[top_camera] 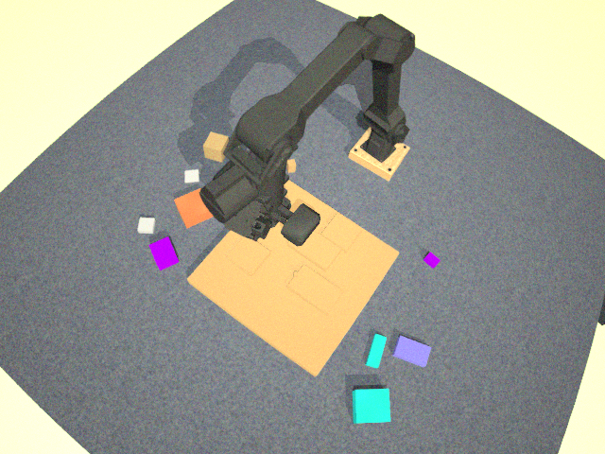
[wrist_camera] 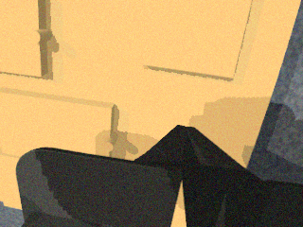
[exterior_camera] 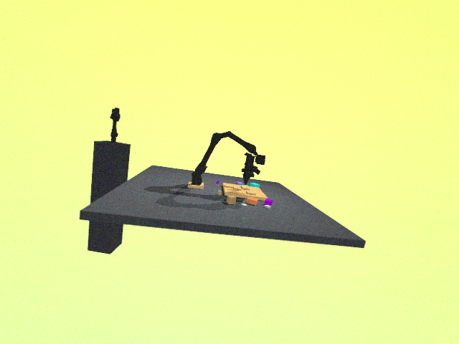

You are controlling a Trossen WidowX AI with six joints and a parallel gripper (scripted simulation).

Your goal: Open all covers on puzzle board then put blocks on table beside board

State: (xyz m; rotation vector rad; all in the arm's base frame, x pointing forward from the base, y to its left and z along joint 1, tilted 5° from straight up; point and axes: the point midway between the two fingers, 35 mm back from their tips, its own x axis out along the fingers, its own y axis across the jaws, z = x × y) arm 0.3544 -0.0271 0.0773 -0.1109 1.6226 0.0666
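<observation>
The tan puzzle board (top_camera: 258, 312) (exterior_camera: 259, 195) (wrist_camera: 189, 28) lies flat on the table. Its covers match its colour and show only as thin outlines: a left cover (top_camera: 248, 254), a lower cover (top_camera: 315, 288) and a middle one partly behind the hand. In the wrist view a cover (wrist_camera: 19, 38) is at the upper left, another cover (wrist_camera: 57, 123) is below it, and an L-shaped edge line is at the upper right. I see no block in a well. My gripper (exterior_camera: 246, 183) (wrist_camera: 183, 134) is shut and empty, pointing down above the board. Its fingertips are hidden in the top view.
Left of the board are a tan block (top_camera: 216, 147), an orange block (top_camera: 193, 210), a purple block (top_camera: 164, 253) and two white pieces. A small tan cube (top_camera: 291, 165) is near the board's top corner. Teal (top_camera: 371, 405) and violet (top_camera: 411, 351) blocks sit lower right; a small purple cube (top_camera: 431, 259) is right.
</observation>
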